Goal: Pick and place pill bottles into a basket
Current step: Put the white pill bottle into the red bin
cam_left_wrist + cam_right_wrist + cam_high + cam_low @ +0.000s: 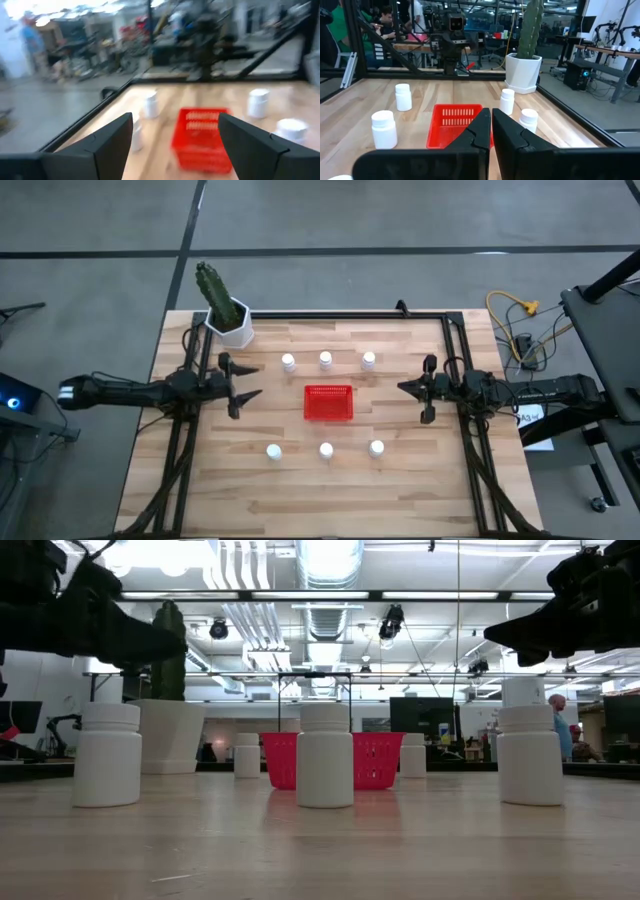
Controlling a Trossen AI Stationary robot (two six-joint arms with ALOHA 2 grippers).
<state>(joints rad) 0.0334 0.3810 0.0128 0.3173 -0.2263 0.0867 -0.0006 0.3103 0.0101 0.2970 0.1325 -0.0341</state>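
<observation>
The red basket [328, 403] stands at the table's middle. Several white pill bottles stand upright around it on their bases: a row of three beyond its far side [325, 359] and a row of three on its near side [326, 450]. My left gripper [250, 381] hovers open to the left of the basket, above the table and pointing level toward it; in the left wrist view its fingers [172, 145] stand wide apart with nothing between them. My right gripper [405, 387] hovers shut to the right of the basket, fingertips together [491, 125].
A white hexagonal pot with a cactus [233, 320] stands at the table's far left corner. A black frame rail [340, 314] runs along the far edge and down both sides. Bare wood lies between the near row and the table's near edge.
</observation>
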